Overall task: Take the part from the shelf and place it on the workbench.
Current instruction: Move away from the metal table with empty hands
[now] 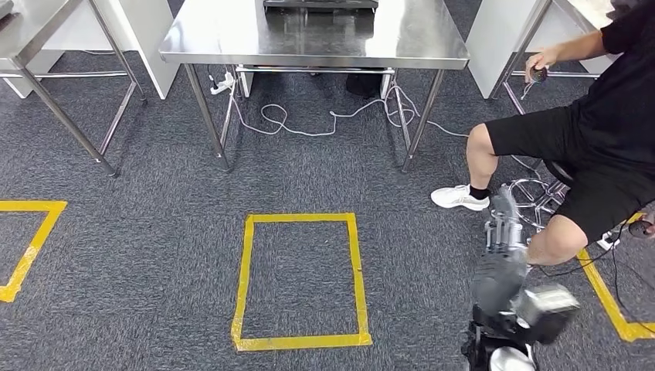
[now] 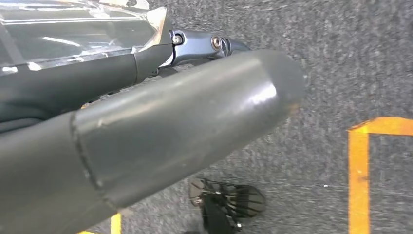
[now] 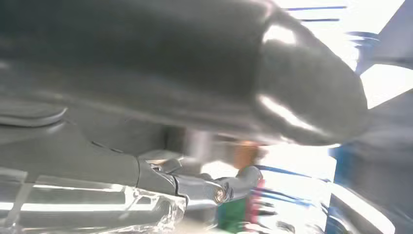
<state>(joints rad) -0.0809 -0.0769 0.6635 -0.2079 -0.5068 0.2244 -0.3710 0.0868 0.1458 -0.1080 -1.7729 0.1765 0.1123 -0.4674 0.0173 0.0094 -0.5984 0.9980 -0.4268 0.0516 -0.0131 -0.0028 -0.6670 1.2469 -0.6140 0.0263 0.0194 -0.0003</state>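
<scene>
I cannot tell where the part is, and I cannot tell where the shelf is either. The shiny steel table with thin legs (image 1: 309, 35) stands straight ahead, and I think it is the workbench. Its top has a dark thing at the far edge.

The right hand (image 1: 503, 228) points forward and slightly up with its fingers stretched out and nothing in them. The left hand (image 2: 146, 122) hangs over the grey carpet floor (image 1: 154, 232), thumb and fingers apart, holding nothing.

A square of yellow tape (image 1: 301, 282) lies on the floor in front of the table. A person in black clothes (image 1: 595, 131) sits just beside the right hand.

I think this is the very start: finding the shelf. Next the robot needs to turn and walk to it, keeping away from the person.
</scene>
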